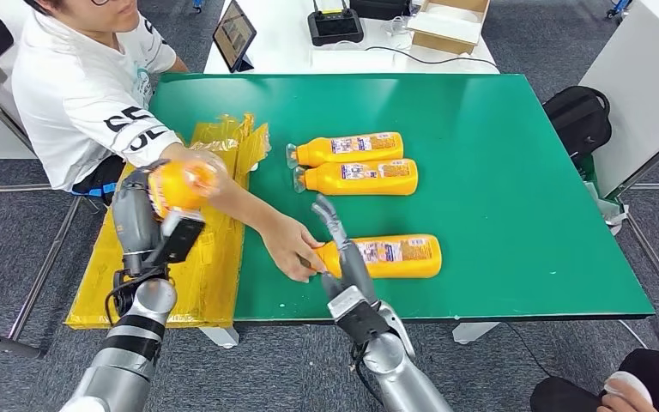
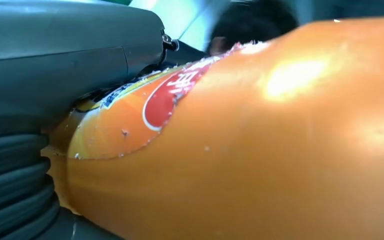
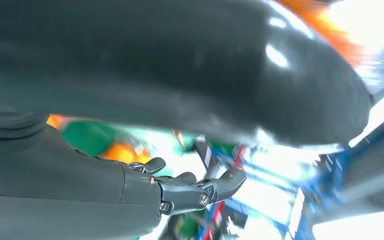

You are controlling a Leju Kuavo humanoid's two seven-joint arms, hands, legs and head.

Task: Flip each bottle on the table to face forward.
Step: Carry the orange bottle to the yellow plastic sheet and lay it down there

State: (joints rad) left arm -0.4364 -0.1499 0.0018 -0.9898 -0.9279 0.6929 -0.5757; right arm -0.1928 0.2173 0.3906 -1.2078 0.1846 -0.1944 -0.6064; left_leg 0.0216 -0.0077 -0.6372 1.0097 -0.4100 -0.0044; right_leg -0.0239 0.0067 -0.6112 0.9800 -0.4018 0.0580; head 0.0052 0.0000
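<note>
Three orange bottles lie on the green table [image 1: 498,172]: two side by side at the back [image 1: 352,148] [image 1: 360,177], and a near one [image 1: 395,256]; all show their labels, caps to the left. My left hand [image 1: 137,219] grips a fourth orange bottle [image 1: 176,184] above the yellow bag; up close this bottle [image 2: 280,150] shows a red and orange label against my left hand [image 2: 55,65]. My right hand [image 1: 339,245] is raised well above the table with its fingers stretched out. Its fingers [image 3: 200,190] are spread and hold nothing. A person's hand [image 1: 292,251] touches the near bottle's cap end.
A crumpled yellow bag [image 1: 206,266] covers the table's left edge. The person sits at the back left, arm reaching across. Behind the table stand a tablet [image 1: 234,34], a black device [image 1: 335,24] and a cardboard box [image 1: 450,24]. A black backpack [image 1: 579,116] lies on the floor at the right.
</note>
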